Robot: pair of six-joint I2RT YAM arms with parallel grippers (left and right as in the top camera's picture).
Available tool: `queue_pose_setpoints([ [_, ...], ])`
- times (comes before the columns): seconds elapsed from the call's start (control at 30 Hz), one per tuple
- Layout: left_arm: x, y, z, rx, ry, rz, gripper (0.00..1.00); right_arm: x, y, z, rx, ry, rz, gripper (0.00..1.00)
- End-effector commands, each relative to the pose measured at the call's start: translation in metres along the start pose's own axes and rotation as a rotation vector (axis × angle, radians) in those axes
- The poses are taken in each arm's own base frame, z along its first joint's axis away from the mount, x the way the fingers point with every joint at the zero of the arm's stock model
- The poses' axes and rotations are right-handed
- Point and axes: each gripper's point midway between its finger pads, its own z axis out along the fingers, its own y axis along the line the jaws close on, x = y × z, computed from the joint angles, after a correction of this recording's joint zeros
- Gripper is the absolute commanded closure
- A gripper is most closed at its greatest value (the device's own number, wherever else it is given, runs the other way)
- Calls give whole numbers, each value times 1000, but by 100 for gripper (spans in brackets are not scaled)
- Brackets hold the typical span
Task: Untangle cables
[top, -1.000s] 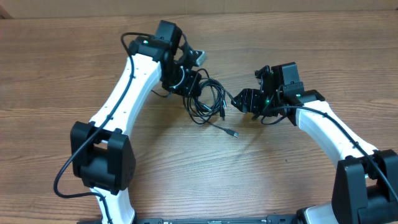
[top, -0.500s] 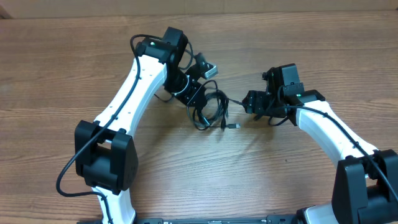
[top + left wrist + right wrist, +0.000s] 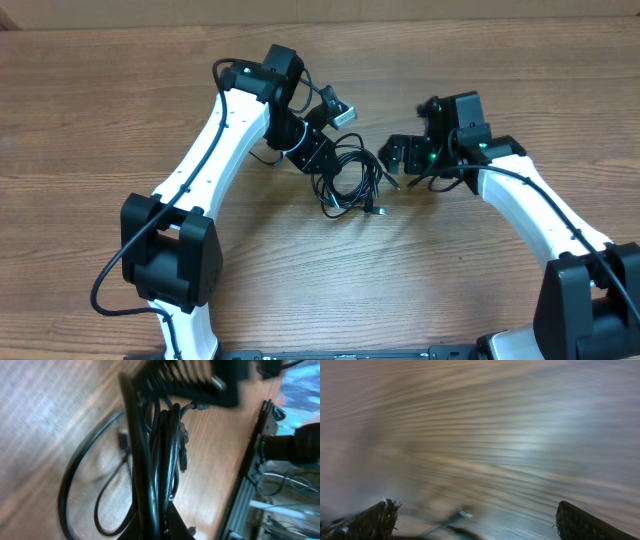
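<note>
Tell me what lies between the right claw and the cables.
Overhead, only a short strip of bare table separates the open right claw from the cables; one loose strand with a plug end reaches across it.

Robotics lab bench: left arm [image 3: 215, 150] and right arm [image 3: 535, 205] at a wood-grain table [image 3: 100, 120], with a metal rail [image 3: 247, 485] at its edge.

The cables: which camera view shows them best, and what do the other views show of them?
The overhead view: the whole bundle of cables shows, loops and plug ends. The left wrist view gives only a close, blurred stretch of strands, cropped. The right wrist view catches just one blurred plug end at its bottom edge.
</note>
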Motion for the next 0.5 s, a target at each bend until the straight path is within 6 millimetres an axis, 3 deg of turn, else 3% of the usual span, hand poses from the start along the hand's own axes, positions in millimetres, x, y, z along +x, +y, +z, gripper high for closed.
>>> queue_pose_setpoints([
  [0.0,-9,10,-2,-13,-45,-6,96,-1,74,-27,-395,-1,-219,0],
  [0.1,-22,-2,-9,92,-130,-17,96,8,97,-37,-534,21,-253,7],
  [0.2,-34,-28,-20,255,-225,63,96,15,102,-36,-548,47,-251,21],
  [0.3,-37,-33,-22,287,-247,73,96,20,107,-35,-557,67,-253,37],
  [0.47,-39,-36,-22,301,-257,80,96,30,128,-41,-651,97,-276,29],
])
